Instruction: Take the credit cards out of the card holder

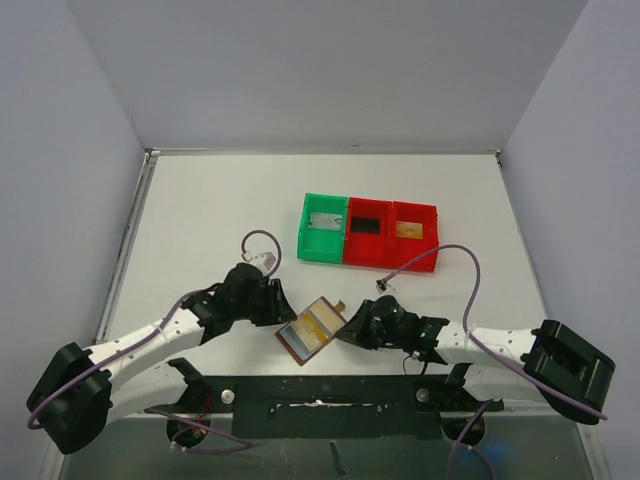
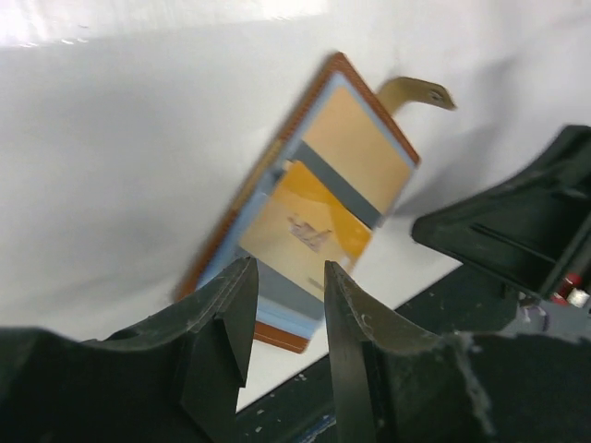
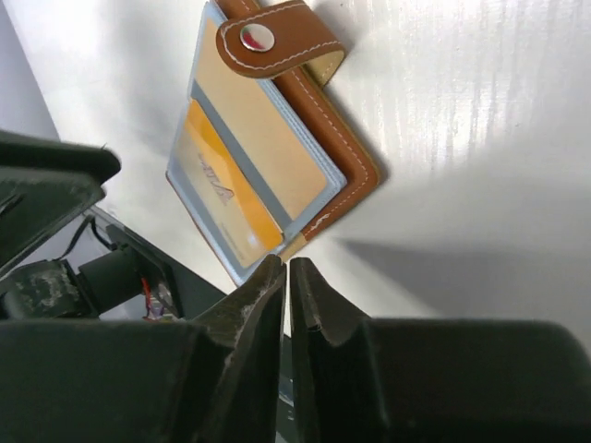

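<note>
The brown card holder (image 1: pixel 312 332) is open between my two grippers, its grey-blue lining facing up and its strap tab (image 3: pixel 277 41) hanging free. A golden-orange credit card (image 2: pixel 309 226) sits in its pocket (image 3: pixel 222 189). My right gripper (image 3: pixel 287 266) is nearly shut just short of the card holder's near edge (image 3: pixel 300 242) and holds nothing; in the top view it (image 1: pixel 348 328) is by the holder's right side. My left gripper (image 2: pixel 288 272) is open, its fingers just short of the holder's other end, gripping nothing (image 1: pixel 278 305).
At the back stand a green tray (image 1: pixel 305 235) holding a pale grey card (image 1: pixel 323 222) and a red double tray (image 1: pixel 435 240) holding a black card (image 1: pixel 367 224) and a golden card (image 1: pixel 408 231). A dark base bar (image 1: pixel 320 395) runs along the near edge.
</note>
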### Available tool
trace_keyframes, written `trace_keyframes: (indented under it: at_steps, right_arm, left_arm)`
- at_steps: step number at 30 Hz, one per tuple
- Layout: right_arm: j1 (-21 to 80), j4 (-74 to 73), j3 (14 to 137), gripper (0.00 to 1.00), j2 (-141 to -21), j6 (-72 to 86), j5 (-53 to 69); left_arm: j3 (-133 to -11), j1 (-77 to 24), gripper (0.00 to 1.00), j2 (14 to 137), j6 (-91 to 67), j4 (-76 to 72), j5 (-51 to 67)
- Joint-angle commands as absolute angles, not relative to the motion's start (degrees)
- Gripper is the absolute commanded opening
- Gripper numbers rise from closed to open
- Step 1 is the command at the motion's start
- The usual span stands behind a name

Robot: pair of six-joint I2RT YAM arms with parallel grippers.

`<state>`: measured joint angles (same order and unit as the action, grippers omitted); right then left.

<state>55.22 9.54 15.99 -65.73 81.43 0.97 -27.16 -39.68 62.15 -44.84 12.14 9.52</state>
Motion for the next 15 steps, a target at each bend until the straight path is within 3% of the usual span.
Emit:
trace_keyframes:
  at_steps: [1,5,7,15]
  right_arm:
    - [55.4,7.4,18.0,0.16,-65.2,75.2,0.8]
    - [54.7,4.5,24.0,0.32,-66.5,66.2,2.1]
    - [54.1,1.9,27.1,0.39,-67.9,62.9,2.8]
    - [53.0,-3.1,35.8,0.41,-77.5,54.8,9.4]
  left_arm:
    - [-28.9,-46.6,0.34,58.4,-51.7,11.4,6.3]
    - [-26.2,-55.0,0.34,58.8,-59.1,9.0,1.6]
    - [-24.4,-56.6,0.39,59.4,-62.5,8.2,-0.9]
    - [-20.8,-58.7,0.43,59.1,-72.2,9.0,-8.6]
